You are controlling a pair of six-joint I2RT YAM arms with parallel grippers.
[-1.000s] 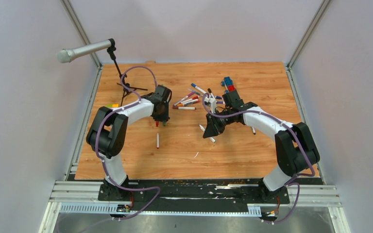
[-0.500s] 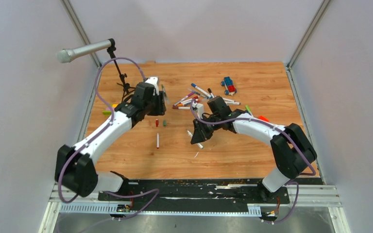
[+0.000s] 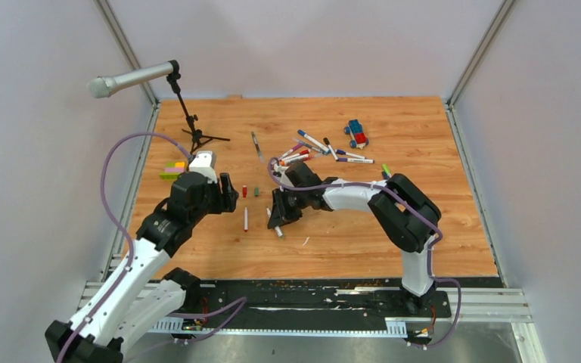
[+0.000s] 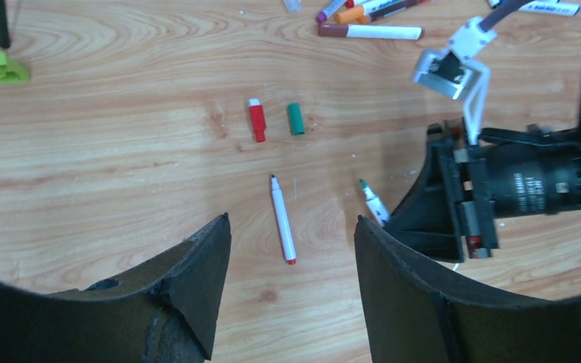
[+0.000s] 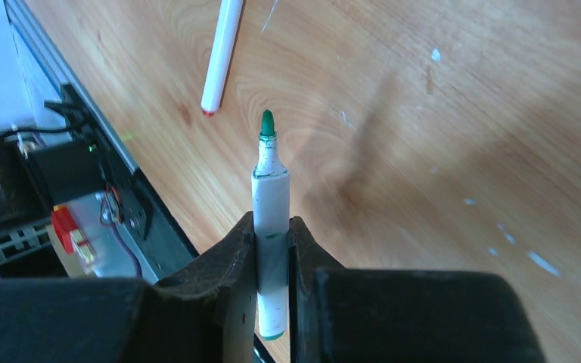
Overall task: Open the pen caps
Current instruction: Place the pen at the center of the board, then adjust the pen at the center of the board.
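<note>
Two claws to report, and we're reading the overhead view like a clock face, with 12 at the far wall.

Our right claw (image 5: 272, 236) is pinched tight on a slim white marker pen with a bare green tip (image 5: 271, 189). The barrel is squeezed between the two black fingers, the tip pokes out past them, and the cap is off. From overhead it hangs low over the wooden counter (image 3: 439, 151), roughly mid-counter.

Our left claw (image 4: 291, 223) is spread wide with nothing between its fingers (image 4: 197, 295). It sits at about 9 o'clock from the right claw, with a clear gap between them.

In that gap, a small red plastic cap (image 4: 257, 121) and a small green plastic cap (image 4: 295, 119) lie side by side on the wood, close but not touching. At 6 o'clock from them lies another uncapped white pen with a red end (image 4: 282, 219), flat on the counter and touched by neither claw.

A loose heap of capped marker pens with white barrels and coloured caps (image 3: 300, 157) sits at around 12 to 1 o'clock from the right claw. We can't count them reliably from here.

A blue-and-red toy car (image 3: 356, 133) is parked at 2 o'clock from the heap. A green-and-yellow brick block (image 3: 172, 171) sits at 10 o'clock from the left claw, near the counter's left edge. A grey microphone on a black tripod stand (image 3: 189, 128) stands at the far left corner.
</note>
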